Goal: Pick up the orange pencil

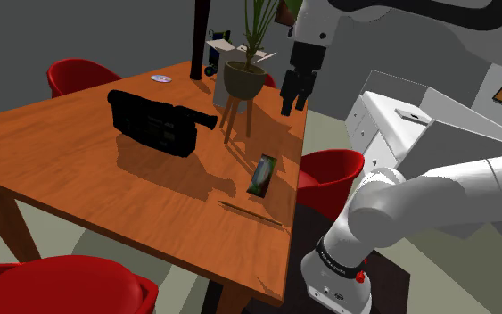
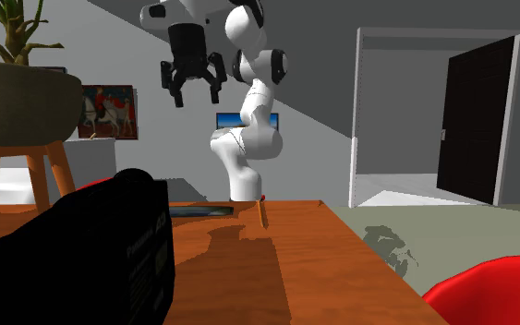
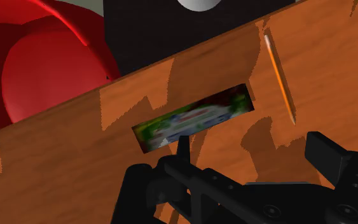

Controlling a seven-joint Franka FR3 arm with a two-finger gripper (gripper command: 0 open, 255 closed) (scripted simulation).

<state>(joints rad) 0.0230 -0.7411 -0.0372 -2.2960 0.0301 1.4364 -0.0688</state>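
Note:
The orange pencil [image 1: 251, 214] is a thin stick lying flat on the wooden table [image 1: 79, 161], close to the edge by the stand. In the second exterior view the pencil [image 2: 262, 212] sits at the table's far end. My black gripper [image 1: 295, 91] hangs high above the table, open and holding nothing, with its fingers spread [image 2: 193, 88]. In the wrist view the pencil [image 3: 279, 76] lies well below the gripper [image 3: 234, 168], off to the side of one finger, beside a flat colourful card [image 3: 196, 118].
A black camcorder [image 1: 155, 120] and a potted plant on a wooden stand [image 1: 244, 80] occupy the table's middle. The card [image 1: 262, 174] lies between plant and pencil. Red chairs [image 1: 329, 174] stand around the table. A white box [image 1: 226, 49] sits at the far end.

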